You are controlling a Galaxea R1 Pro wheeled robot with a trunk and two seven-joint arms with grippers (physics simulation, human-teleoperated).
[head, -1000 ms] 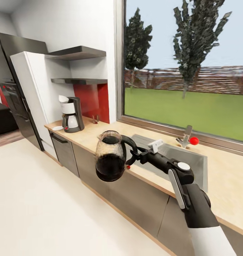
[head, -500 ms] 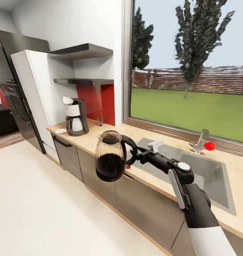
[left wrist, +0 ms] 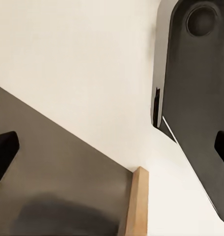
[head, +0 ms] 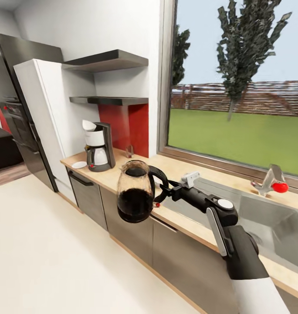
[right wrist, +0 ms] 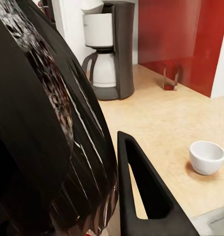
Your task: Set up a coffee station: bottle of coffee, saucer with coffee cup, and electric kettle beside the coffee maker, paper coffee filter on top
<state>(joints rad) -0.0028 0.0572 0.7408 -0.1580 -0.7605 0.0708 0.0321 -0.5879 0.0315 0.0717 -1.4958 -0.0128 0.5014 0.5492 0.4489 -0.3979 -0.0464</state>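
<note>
**Kettle carried in the air beside the counter**

The kitchen countertop [head: 184, 168] runs along the wall under the window, its far right end cut off by the frame edge; a steel sink [head: 253, 213] is sunk into it, only partly in view. Above the counter's left end hang two wall boards: the thin black kitchen shelf [head: 110, 100] and a thicker dark one higher up. Nothing can be made out on the thin shelf from this angle.

The coffee maker [head: 99, 146] stands near the counter's left end, with a white paper coffee filter [head: 88, 125] sitting on its top. The saucer [head: 79, 165] lies just beside it on the left, fully in view.

The electric kettle [head: 135, 192] hangs off the counter, out in front of the cabinet fronts, roughly upright. The right gripper [head: 164, 190] is pinching its black loop handle, though the fingertips themselves are hidden behind the handle. In the right wrist view the kettle's dark body [right wrist: 48, 132] blocks much of the picture, and past it the coffee cup [right wrist: 207, 157] sits alone on the counter, well apart from the coffee maker [right wrist: 109, 49]. A small reddish-brown thing stands by the red back panel, too blurred to identify.

The left gripper [left wrist: 112, 147] shows two dark fingertips spread wide at the frame edges, nothing between them.
</note>
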